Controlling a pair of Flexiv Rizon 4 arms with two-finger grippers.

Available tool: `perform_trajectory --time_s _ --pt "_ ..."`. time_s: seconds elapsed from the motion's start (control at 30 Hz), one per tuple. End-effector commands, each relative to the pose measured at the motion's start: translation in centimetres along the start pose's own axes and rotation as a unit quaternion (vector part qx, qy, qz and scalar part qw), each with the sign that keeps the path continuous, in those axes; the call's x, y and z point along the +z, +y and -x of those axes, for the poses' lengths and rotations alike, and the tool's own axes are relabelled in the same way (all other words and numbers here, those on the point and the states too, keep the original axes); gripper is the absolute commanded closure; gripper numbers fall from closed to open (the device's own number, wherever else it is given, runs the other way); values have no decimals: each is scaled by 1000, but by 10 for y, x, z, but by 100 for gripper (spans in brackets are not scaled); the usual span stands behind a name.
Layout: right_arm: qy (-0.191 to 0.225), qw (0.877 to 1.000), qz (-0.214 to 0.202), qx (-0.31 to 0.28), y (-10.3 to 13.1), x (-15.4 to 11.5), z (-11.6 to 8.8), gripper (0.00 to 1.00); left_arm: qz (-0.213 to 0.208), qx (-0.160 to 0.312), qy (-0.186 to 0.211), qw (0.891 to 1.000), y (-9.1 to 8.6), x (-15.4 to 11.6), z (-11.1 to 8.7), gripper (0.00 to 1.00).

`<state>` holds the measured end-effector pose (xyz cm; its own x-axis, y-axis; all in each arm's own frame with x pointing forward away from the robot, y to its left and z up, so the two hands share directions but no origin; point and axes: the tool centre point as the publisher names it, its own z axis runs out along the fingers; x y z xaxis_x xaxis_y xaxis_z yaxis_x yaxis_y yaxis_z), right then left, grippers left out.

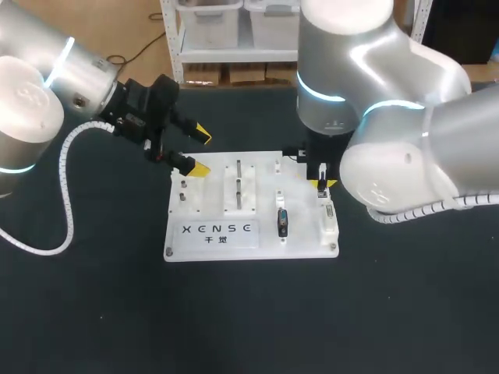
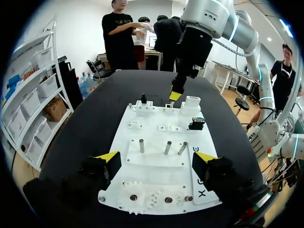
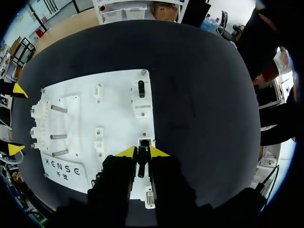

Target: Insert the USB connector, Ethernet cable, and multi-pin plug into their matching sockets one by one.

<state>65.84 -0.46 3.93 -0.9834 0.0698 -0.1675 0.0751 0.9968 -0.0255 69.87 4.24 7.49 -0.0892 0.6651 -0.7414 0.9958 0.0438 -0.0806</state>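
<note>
The white socket board [image 1: 210, 238] lies mid-table. My right gripper [image 3: 142, 152] hangs over the board's right edge, shut on a thin black plug [image 3: 142, 161] held upright. The plug's tip is just above a small square socket [image 3: 145, 141]; I cannot tell whether they touch. The head view shows that same gripper [image 1: 322, 184] beside the white socket blocks [image 1: 329, 222]. A second black connector [image 1: 282, 222] stands in the board's middle right, and another dark plug [image 3: 141, 88] sits near the far edge. My left gripper [image 1: 200, 150] is open and empty at the board's far left corner [image 2: 159, 159].
Three metal pegs [image 2: 167, 147] and a row of white gears [image 2: 152, 199] stand on the board close to my left gripper. Bare black tabletop [image 1: 249, 312] surrounds the board on all sides.
</note>
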Motion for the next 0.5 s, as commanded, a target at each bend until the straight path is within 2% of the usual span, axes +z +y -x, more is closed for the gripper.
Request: perform_trajectory --time_s 0.03,0.5 --pt "-6 1000 -1 4 -3 6 -2 100 -1 0 2 1000 1 1 0 0" --pt "-8 1000 6 14 -2 11 5 100 -1 0 2 1000 1 1 0 0"
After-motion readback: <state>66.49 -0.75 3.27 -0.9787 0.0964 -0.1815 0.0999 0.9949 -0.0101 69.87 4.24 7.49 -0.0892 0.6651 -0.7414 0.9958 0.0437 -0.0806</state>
